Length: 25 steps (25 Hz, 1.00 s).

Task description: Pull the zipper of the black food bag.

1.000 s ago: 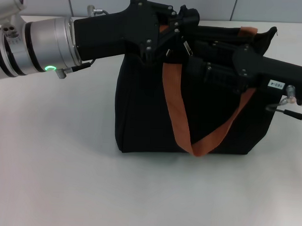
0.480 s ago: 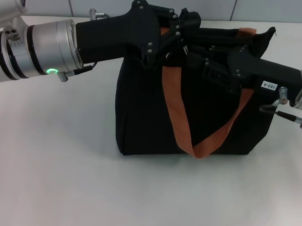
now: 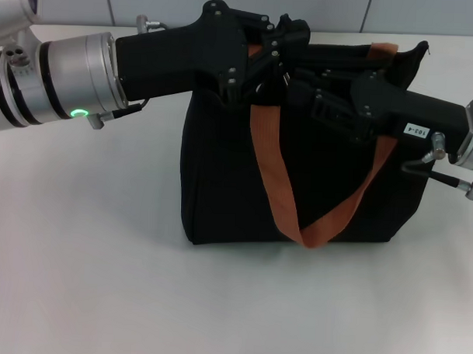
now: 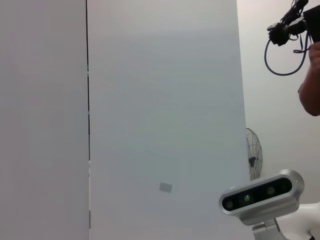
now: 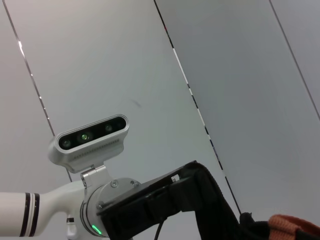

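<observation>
Now my right gripper (image 3: 305, 98) has slid along the top of the big boxy black food bag (image 3: 221, 176) toward my left gripper (image 3: 281, 48), closer than a second ago, so I think it is still moving in to grip the zipper. The bag sits upright on the white table (image 3: 85, 280), its orange-brown strap (image 3: 279, 186) hanging down the front. Both claws meet at the top edge near the strap. I cannot see the small silver zipper tab; the black claws hide it. I cannot tell if either claw is apart or pinched together.
</observation>
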{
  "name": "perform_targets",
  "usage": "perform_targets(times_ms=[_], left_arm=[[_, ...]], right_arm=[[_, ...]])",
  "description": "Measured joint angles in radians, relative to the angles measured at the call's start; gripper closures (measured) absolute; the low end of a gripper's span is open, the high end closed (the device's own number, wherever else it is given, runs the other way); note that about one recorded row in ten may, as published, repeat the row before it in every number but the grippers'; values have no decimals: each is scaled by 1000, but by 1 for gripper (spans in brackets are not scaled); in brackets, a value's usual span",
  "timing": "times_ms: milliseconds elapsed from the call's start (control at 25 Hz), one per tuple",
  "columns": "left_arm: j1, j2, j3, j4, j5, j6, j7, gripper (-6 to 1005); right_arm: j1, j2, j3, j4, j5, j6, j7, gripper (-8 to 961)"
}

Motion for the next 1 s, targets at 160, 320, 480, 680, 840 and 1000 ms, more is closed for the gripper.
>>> perform_targets(times_ms=[160,320,480,680,840,1000], left_arm=[[0,0,0,0,0,0,2,963],[0,0,0,0,1,0,3,962],[1,0,0,0,1,1,3,962],[1,0,0,0,1,0,3,961],[0,0,0,1,1,0,4,960],[-2,0,0,1,2,1,4,959]], right_arm=[[4,0,-1,19,0,0,0,720],[9,0,-1,25,0,8,-1,719],[12,1,-1,33,1,20,3,719],[-1,0,5,32,12,12,6,719],[1,0,-2,38,26,15,7,719],[16,0,-7,46,22,22,8,720]])
